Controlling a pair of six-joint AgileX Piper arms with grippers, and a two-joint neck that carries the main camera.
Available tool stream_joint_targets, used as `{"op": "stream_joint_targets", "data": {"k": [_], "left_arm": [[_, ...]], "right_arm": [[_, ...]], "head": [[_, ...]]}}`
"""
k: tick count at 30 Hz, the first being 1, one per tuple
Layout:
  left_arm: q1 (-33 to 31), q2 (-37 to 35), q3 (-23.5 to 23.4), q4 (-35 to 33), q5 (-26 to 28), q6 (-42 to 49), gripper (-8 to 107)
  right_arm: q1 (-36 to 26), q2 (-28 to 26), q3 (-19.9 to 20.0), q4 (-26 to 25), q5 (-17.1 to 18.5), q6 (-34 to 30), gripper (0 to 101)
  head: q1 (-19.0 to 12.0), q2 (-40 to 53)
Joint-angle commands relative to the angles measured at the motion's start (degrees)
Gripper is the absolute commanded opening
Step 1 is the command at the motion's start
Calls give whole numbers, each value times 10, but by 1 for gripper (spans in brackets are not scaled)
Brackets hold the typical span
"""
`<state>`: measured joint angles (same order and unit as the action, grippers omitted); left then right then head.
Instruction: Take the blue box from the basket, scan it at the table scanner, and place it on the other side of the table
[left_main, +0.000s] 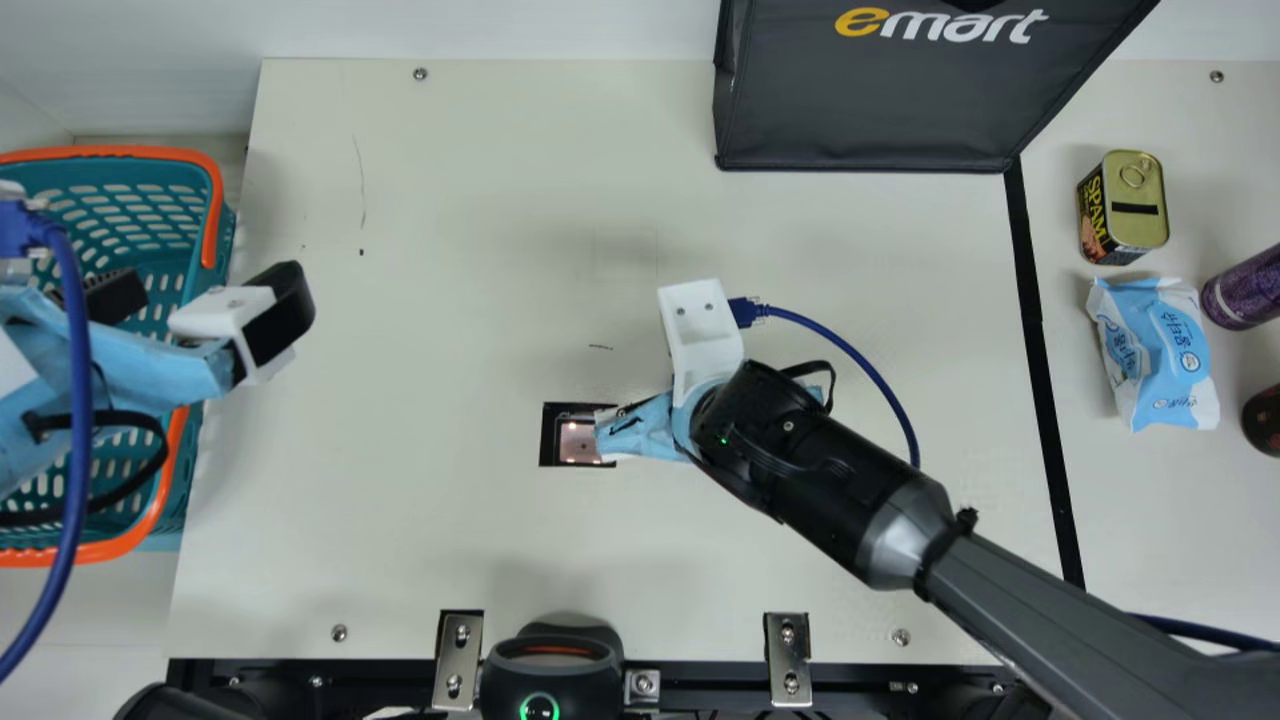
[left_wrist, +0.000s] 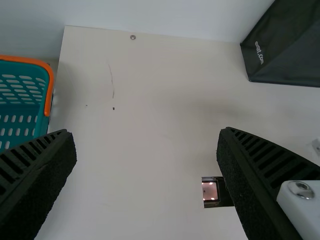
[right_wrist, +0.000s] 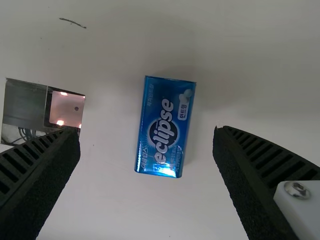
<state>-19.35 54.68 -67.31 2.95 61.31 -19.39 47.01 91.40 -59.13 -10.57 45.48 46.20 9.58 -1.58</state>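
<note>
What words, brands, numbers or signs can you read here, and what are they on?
"emart" on the front of the black bag.
".com" on the bag's side, after smaller letters that are hard to make out.
"SPAM" on the side of the can with the pull ring.
"eclipse" on the blue box.
Too small or blurred to read surely: the Korean print on the blue box and on the blue-and-white pack.
</note>
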Motion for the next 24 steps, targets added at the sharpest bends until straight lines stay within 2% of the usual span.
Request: {"op": "stream_joint_targets", "data": {"k": [1,24], "left_arm": [[0,0,0,0,0,0,90],[0,0,0,0,0,0,90]], "right_arm": [[1,5,2,-3,-1,4,95],[-10,47,19,-8,-20,33,95]], "head": [[-17,0],[-17,0]]}}
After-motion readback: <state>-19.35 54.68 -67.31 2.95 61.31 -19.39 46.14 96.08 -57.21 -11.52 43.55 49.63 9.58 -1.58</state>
